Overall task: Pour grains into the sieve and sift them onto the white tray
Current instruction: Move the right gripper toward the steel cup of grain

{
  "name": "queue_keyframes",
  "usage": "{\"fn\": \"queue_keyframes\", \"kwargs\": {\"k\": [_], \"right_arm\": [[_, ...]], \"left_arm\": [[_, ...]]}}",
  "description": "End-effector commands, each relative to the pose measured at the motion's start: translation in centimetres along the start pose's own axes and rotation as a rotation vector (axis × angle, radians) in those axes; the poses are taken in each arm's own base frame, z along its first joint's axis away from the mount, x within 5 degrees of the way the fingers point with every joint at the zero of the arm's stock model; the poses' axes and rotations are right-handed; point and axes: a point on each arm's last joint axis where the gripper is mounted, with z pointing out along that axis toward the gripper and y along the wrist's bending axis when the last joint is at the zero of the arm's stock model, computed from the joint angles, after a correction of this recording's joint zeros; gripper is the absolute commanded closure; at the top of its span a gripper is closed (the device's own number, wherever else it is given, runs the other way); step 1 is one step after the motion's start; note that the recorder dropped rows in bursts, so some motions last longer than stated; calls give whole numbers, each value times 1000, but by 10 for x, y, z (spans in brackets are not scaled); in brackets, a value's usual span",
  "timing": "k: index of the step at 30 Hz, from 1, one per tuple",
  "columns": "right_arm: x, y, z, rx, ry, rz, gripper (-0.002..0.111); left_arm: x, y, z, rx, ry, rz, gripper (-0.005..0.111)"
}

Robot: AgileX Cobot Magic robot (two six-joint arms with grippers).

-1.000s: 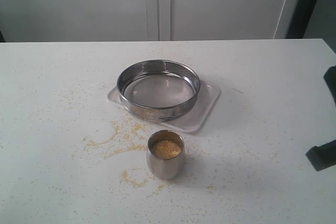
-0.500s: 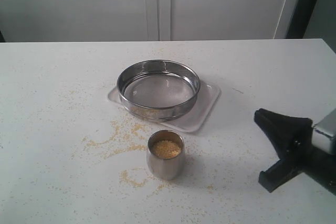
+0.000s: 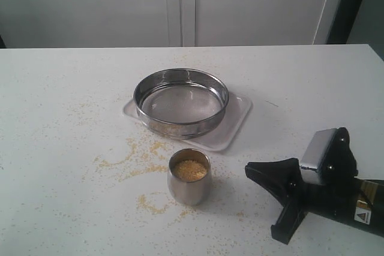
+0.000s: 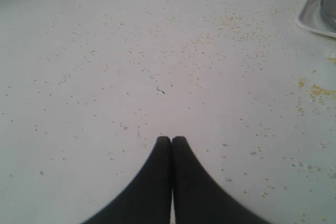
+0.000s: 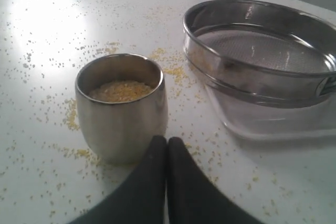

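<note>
Right claw (image 5: 167, 141): the 2 black fingers are pressed together, nothing held, tips low over the table and just beside the small rounded shiny steel cup (image 5: 122, 108). I can't tell whether they touch its wall.

Left claw (image 4: 171, 141): also pressed together and empty, over the speckled white table (image 3: 54, 88), well apart from the cup.

The grains (image 5: 119, 90) are in the cup as fine golden-yellow meal, level a bit below the rim. More loose grains are scattered on the table around the cup.

Beyond the cup is the wide round steel sieve with mesh bottom (image 5: 262, 51). It sits on the glossy white rectangular tray (image 3: 237, 127), and its mesh looks bare. Behind that is a pale wall.

My read: step 1 is the cup pickup, nothing poured yet.

To do it well I'd spread the right fingers wide before going any closer, because closed tips will just shove the cup and it looks easy to tip. Then I'd put 1 finger on each side of the wall, around mid-height, and clamp firmly, since the curved polished steel may slip. I'd lift it upright, carry it over the middle of the mesh and tilt slowly.
</note>
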Motion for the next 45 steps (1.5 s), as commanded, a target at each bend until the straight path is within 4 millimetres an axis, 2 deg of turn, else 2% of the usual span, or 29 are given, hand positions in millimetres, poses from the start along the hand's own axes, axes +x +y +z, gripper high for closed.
{"fn": "queue_keyframes", "kwargs": {"k": [1, 4, 8, 10, 11, 19, 25, 30, 35, 39, 45], "right_arm": [[5, -5, 7, -28, -1, -5, 100], [7, -8, 10, -34, 4, -1, 85], [8, -12, 15, -53, 3, 9, 46], [7, -15, 17, -47, -1, 45, 31], [7, -16, 18, -47, -1, 49, 26], [17, -16, 27, -98, 26, 50, 25], [26, -11, 44, -172, 41, -8, 25], [31, -16, 63, -209, 38, -26, 25], [20, -18, 82, -243, -3, -92, 25], [13, -12, 95, -282, -13, -140, 25], [8, -4, 105, -321, -34, -166, 25]], "left_arm": [[0, 0, 0, 0, -5, -11, 107], [0, 0, 0, 0, -5, -11, 107], [0, 0, 0, 0, -5, -11, 107], [0, 0, 0, 0, -5, -11, 107], [0, 0, 0, 0, -5, -11, 107], [0, 0, 0, 0, -5, -11, 107], [0, 0, 0, 0, -5, -11, 107], [0, 0, 0, 0, -5, -11, 107], [0, 0, 0, 0, -5, -11, 107], [0, 0, 0, 0, -5, -11, 107], [0, 0, 0, 0, -5, -11, 107]]}}
